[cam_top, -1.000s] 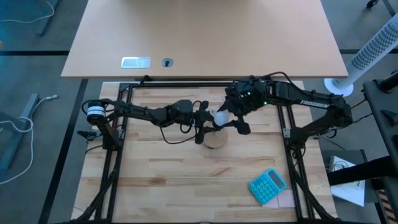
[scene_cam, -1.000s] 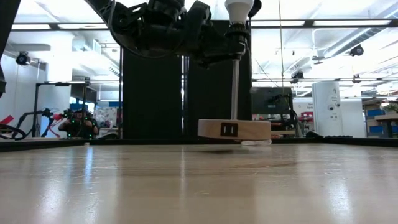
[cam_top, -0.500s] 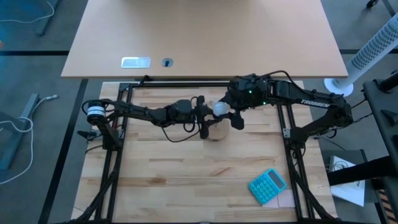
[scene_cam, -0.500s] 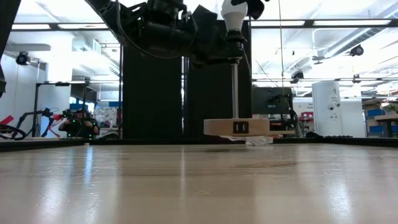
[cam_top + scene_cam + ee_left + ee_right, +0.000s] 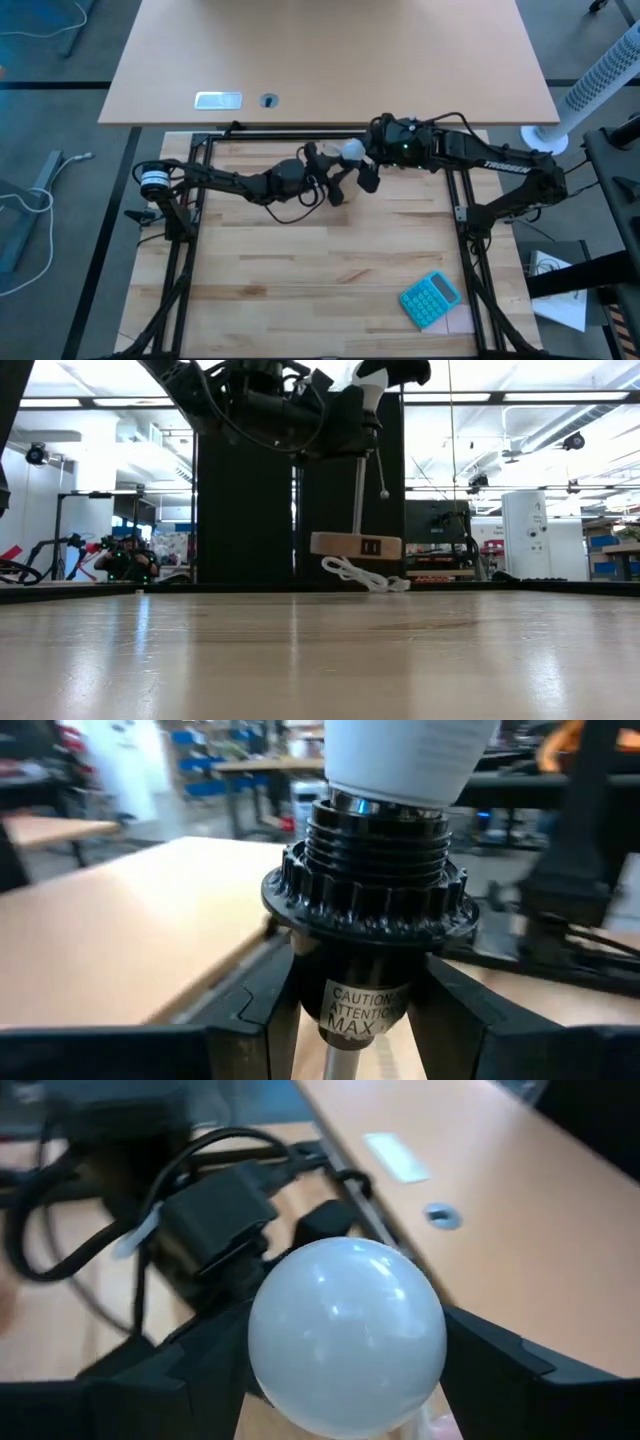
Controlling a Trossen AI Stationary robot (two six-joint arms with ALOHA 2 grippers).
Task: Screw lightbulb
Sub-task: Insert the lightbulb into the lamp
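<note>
Right gripper closed around the white lightbulb from both sides, near the far edge of the wooden table, roughly at its middle. Left gripper clamped on the black socket just below its ribbed collar, meeting the right one from the left.

Seen only in the low view: wooden disc hanging tilted and clear of the table at the bottom of a thin rod, white cord dangling under it and curling onto the surface, bulb up at the very top of the rod.

Seen only in the left wrist view: bulb's neck seated in the socket's threaded mouth, dark fingers pressed against the socket body on either side of a printed caution label.

Seen only in the right wrist view: round dome of the bulb filling the space between the right fingers, left arm's cabling beyond it.

Seen only from above: turquoise calculator lying well apart, toward the near right corner.
</note>
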